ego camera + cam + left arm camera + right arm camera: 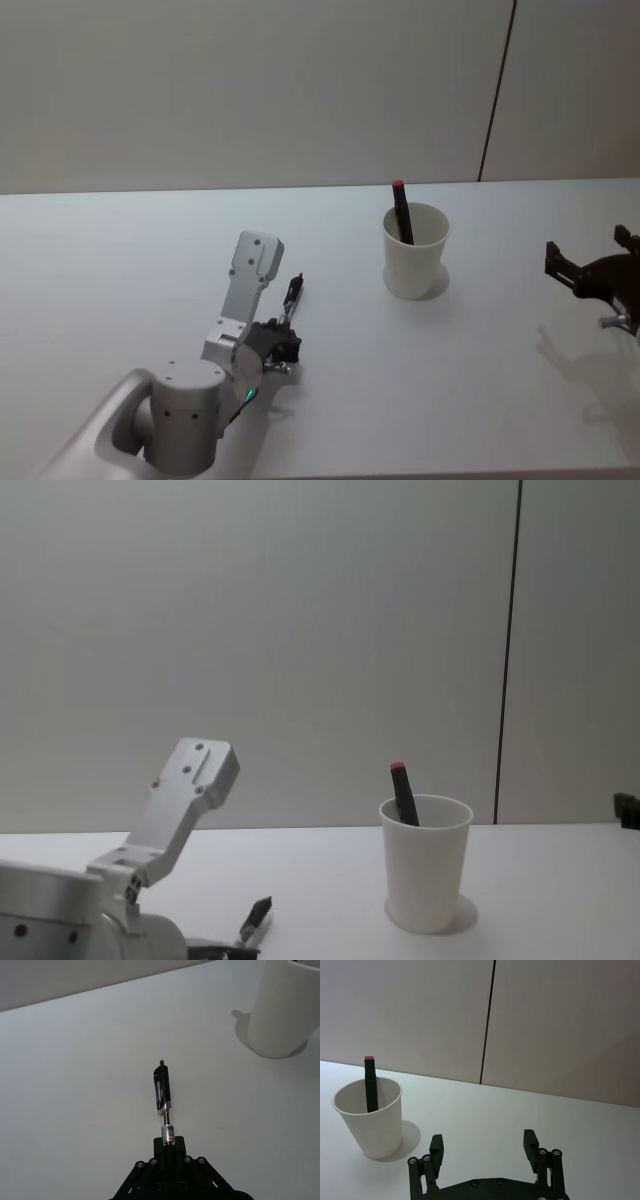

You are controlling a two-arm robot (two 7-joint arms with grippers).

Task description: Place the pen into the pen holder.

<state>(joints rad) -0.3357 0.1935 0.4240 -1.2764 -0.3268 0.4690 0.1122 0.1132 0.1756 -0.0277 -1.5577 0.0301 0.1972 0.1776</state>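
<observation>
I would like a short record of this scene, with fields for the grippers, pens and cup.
pen holder: white paper cup, upright, apart from both grippers
inside pen holder: red-topped pen, leaning on the rim
left gripper: shut on the black pen, to the left of the pen holder
right gripper: open, empty, at the right side of the table
task state: black pen not yet in the pen holder

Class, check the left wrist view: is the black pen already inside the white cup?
No: the black pen is clamped in the left gripper, well apart from the white cup.
</observation>
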